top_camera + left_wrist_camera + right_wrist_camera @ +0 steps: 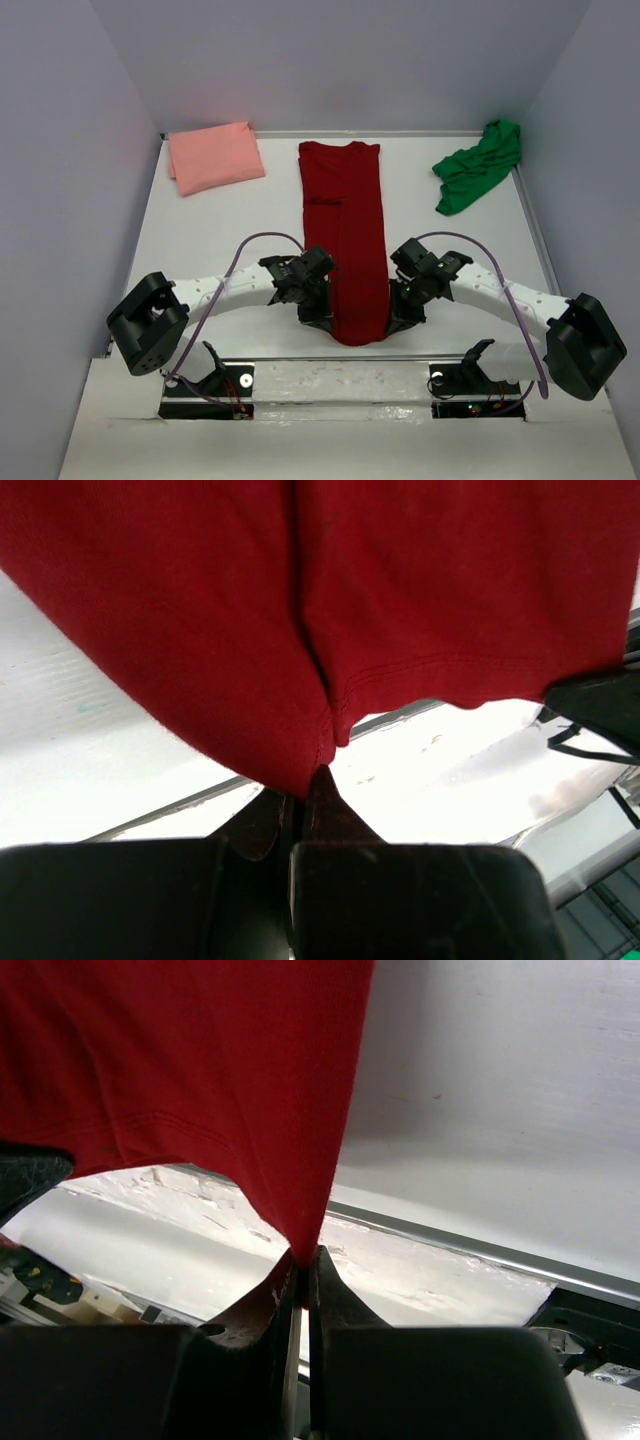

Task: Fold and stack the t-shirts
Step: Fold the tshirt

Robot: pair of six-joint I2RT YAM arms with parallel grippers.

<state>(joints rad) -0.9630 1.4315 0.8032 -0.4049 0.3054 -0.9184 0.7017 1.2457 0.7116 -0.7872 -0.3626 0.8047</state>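
Note:
The dark red t-shirt (345, 230) lies as a long narrow strip down the middle of the table, collar at the far end. My left gripper (316, 312) is shut on its near left corner (300, 730). My right gripper (400, 312) is shut on its near right corner (290, 1190). Both hold the hem lifted a little off the table at the near edge. The salmon pink t-shirt (214, 157) lies folded at the far left. The bright green t-shirt (478, 165) lies crumpled at the far right.
Grey walls close in the table on the left, right and back. The table's near edge (340, 365) with its metal rail runs just under the grippers. White table surface (220, 225) shows between the shirts.

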